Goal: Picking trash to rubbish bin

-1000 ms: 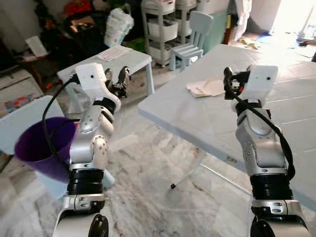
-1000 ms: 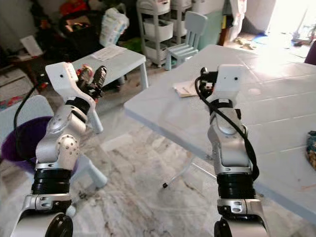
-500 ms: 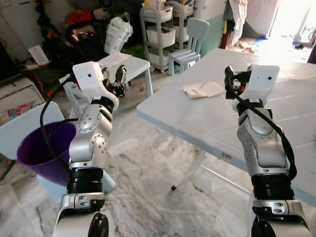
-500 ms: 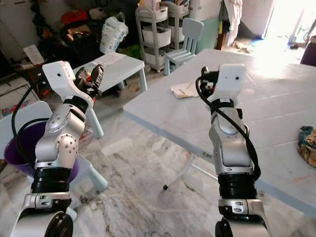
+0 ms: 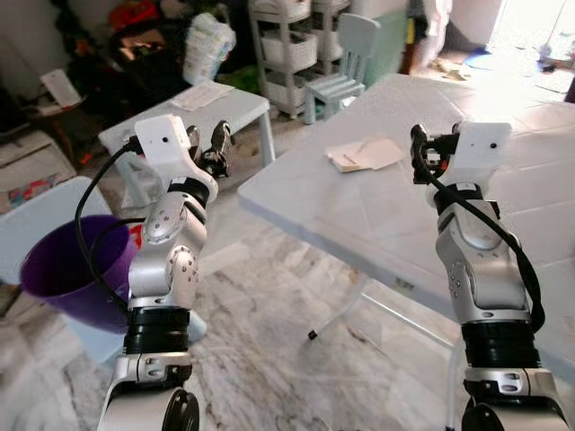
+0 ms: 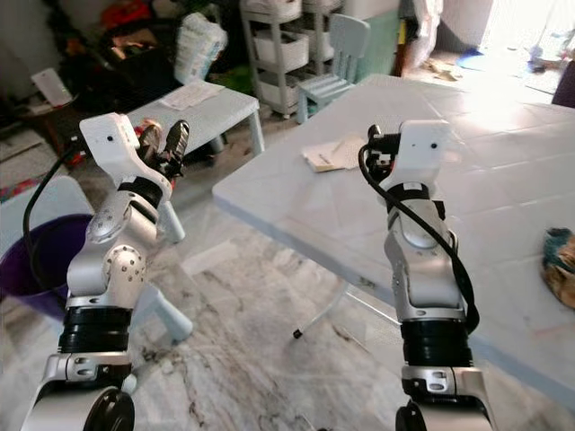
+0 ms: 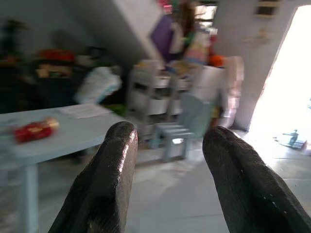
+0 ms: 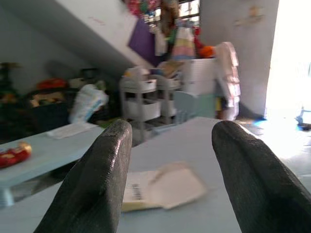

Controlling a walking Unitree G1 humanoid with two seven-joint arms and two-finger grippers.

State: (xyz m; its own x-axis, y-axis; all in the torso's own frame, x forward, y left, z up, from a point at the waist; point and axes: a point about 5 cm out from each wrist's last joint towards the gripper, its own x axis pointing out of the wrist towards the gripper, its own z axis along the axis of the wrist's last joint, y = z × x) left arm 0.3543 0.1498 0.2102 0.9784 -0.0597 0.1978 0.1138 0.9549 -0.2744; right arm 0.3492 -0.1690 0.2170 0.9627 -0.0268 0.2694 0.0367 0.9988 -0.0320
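Camera has swung a bit since 0.5 s ago, so the whole scene shifted; arms look held in the same raised pose, nothing picked up.

Left eye view: left gripper (image 5: 218, 146) is up in front of the small table (image 5: 243, 107), fingers apart, empty. Right gripper (image 5: 421, 154) hangs over the big grey table (image 5: 377, 215), aimed at the flat paper/card trash (image 5: 364, 154) lying far of it, well apart. Purple rubbish bin (image 5: 56, 272) sits low on the left, near the left arm.

Right eye view: same layout; a crumpled colourful bit (image 6: 560, 267) at the table's right edge, maybe more trash, too cropped to tell.

Left wrist view: two black fingers (image 7: 108, 179) spread, nothing between; a red wrapper-like item (image 7: 35, 130) lies on the small table, blurry.

Right wrist view: fingers (image 8: 100, 174) spread, empty; paper trash ahead between them, far off.

Progress: approach only. Grasp, carry to bin, drop all left.
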